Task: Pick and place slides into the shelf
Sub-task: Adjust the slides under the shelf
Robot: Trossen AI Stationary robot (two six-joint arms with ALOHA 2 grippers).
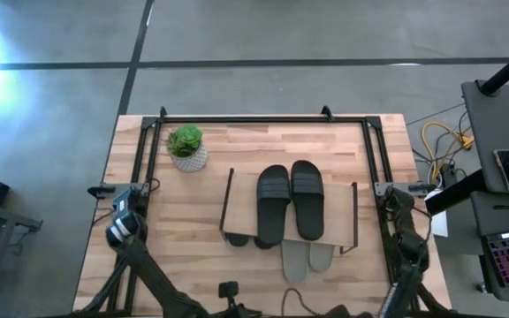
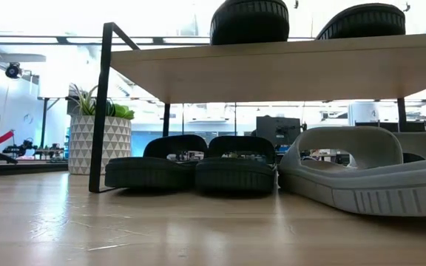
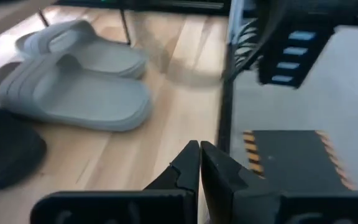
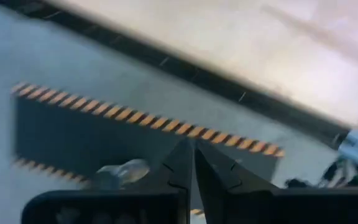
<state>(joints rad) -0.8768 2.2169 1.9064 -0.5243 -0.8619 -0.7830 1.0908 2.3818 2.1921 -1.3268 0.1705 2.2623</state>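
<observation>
Under the low rack with its light wooden plank top and thin black metal side frames, much is hidden from above: only the ends of two dark slides and of the two light grey rubber slides poke past its front edge. The low view shows those dark, ribbed-soled slides side by side on the tabletop beneath the plank, with a grey slide beside them, cut off at the picture's edge. Two black broad-strapped slides lie side by side on the plank top.

A small green plant in a white faceted pot stands near the far left corner of the pale butcher-block wooden table.

The left gripper moves above the table's front edge, fingers pressed together, holding nothing. The right gripper moves by the front edge, fingers likewise together and empty.
</observation>
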